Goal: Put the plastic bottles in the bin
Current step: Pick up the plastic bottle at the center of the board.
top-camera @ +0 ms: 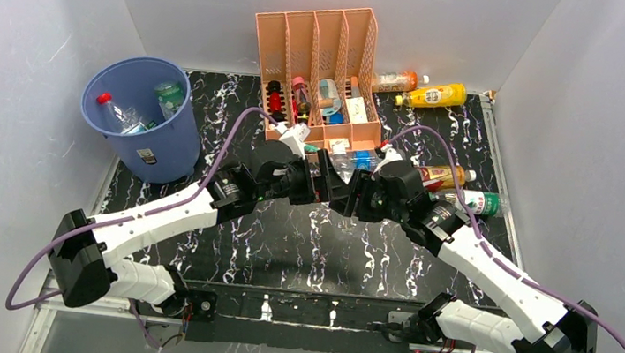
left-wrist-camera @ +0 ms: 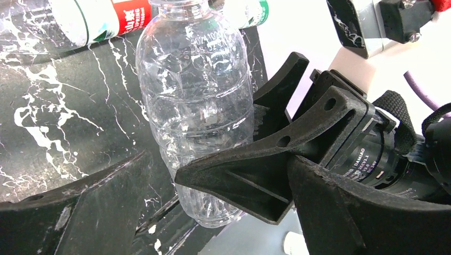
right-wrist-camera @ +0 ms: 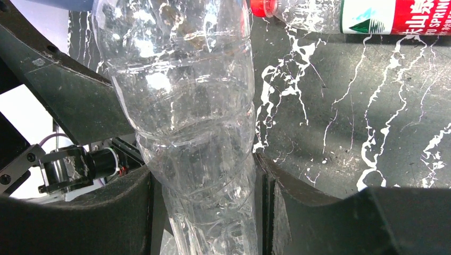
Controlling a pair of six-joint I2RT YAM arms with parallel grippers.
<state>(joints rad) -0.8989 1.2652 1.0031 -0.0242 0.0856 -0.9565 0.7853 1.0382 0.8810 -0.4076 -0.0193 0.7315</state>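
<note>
**Mid-air handover: clear bottle passing from right arm to left**

The dark marbled surface (top-camera: 301, 246) carries the blue bin (top-camera: 173, 138) at about 10 o'clock. The bin already holds a couple of bottles (top-camera: 120, 115). A peach rack (top-camera: 306, 43) stands at 12 o'clock. Loose bottles lie at 1 o'clock (top-camera: 434, 93) and at 3 o'clock (top-camera: 466, 198).

Both arms meet at the centre, just in front of the rack. The right end effector (right-wrist-camera: 207, 202) is clamped on a clear bottle (right-wrist-camera: 197, 133), with both fingers pressed against its ribbed sides. The left end effector (left-wrist-camera: 218, 170) stands fully apart, its fingers on either side of the same bottle and not touching it.

This looks like a transfer, since the bin sits on the left arm's side.

- **Next move:** the left fingers need to close on the bottle clear of the right finger that crosses their gap.
- **After that:** the right should release only once the left grip is firm. The left arm then swings to 10 o'clock and lets go above the rim.
- **Handling:** the thin, empty plastic will likely flex, so a gentle squeeze should suffice.
</note>
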